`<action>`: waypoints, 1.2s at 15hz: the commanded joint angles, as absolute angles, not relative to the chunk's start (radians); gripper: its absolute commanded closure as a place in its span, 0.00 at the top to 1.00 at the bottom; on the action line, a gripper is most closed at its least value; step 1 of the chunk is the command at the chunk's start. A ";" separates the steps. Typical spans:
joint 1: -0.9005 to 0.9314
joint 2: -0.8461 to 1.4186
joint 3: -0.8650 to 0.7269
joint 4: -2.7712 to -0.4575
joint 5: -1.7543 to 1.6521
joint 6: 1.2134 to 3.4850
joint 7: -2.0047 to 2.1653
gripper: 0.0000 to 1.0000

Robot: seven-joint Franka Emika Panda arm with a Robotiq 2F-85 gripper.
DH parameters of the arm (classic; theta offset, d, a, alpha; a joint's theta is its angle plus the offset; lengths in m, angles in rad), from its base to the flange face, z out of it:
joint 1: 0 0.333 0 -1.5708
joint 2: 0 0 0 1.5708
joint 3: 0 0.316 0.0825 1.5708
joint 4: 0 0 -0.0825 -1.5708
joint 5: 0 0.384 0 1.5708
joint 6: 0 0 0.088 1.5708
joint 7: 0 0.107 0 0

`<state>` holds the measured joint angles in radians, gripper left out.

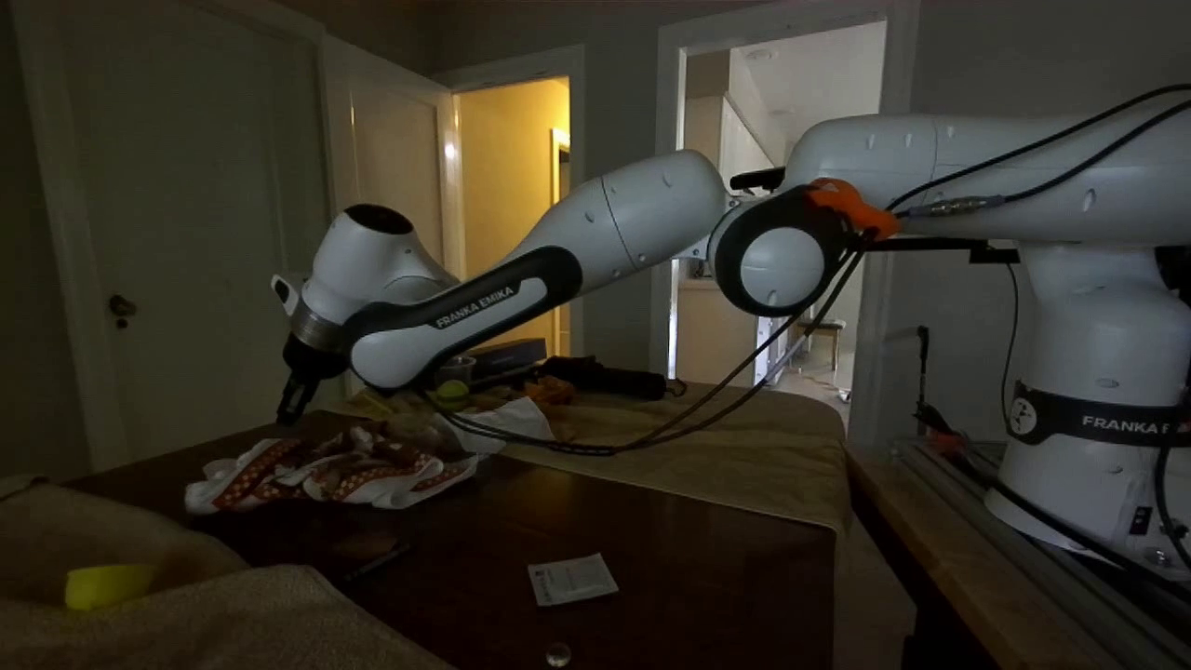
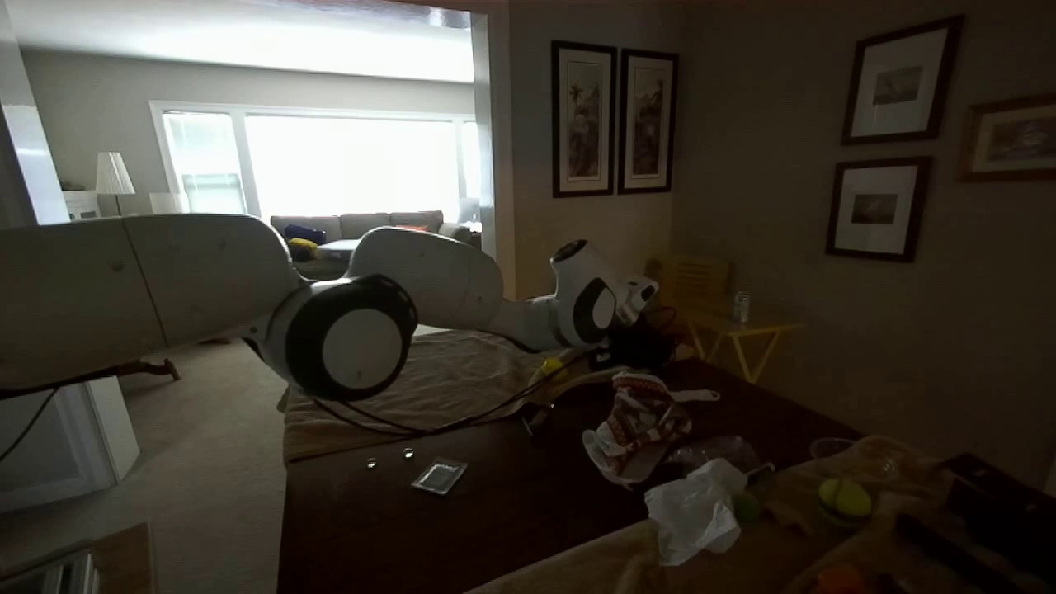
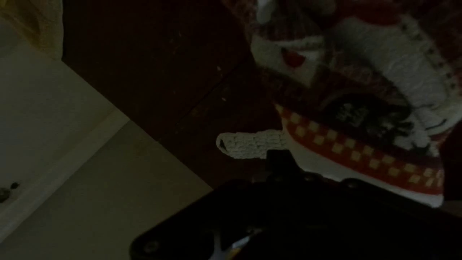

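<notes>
My gripper [image 1: 292, 409] hangs above the dark wooden table, pointing down, close to the far end. Its dark fingers are together in the wrist view, where the gripper [image 3: 280, 157] comes in from the bottom, and nothing shows between them. A crumpled red-and-white patterned cloth [image 1: 358, 475] lies below and beside it. Checkered trim and a white woven strap [image 3: 251, 144] on the cloth appear just past the fingertips in the wrist view. In an exterior view the same cloth [image 2: 635, 433] is seen from across the table, and the fingers are lost in shadow there.
A white packet [image 1: 572, 579] and a small clear bead [image 1: 557, 654] lie on the table. A tan towel [image 1: 288, 619] bears a yellow object [image 1: 110, 586]. Crumpled white plastic [image 2: 697, 511] and a yellow-green ball [image 2: 844, 499] sit beside the cloth. Cables [image 1: 595, 449] droop from the arm.
</notes>
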<state>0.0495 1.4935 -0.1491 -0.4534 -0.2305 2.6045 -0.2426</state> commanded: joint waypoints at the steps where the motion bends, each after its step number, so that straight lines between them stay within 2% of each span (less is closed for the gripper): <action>1: 0.009 1.493 -0.003 -0.498 -0.165 2.700 -0.383 0.00; 6: -0.024 1.499 0.117 -0.507 -0.114 2.674 -0.514 0.00; 12: -0.024 1.499 0.121 -0.473 -0.116 2.600 -0.539 0.00; 18: -0.030 1.489 0.135 -0.465 -0.054 2.303 -0.494 0.00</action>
<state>-0.0248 1.4884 0.1157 -0.4910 -0.1104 2.4531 -0.4921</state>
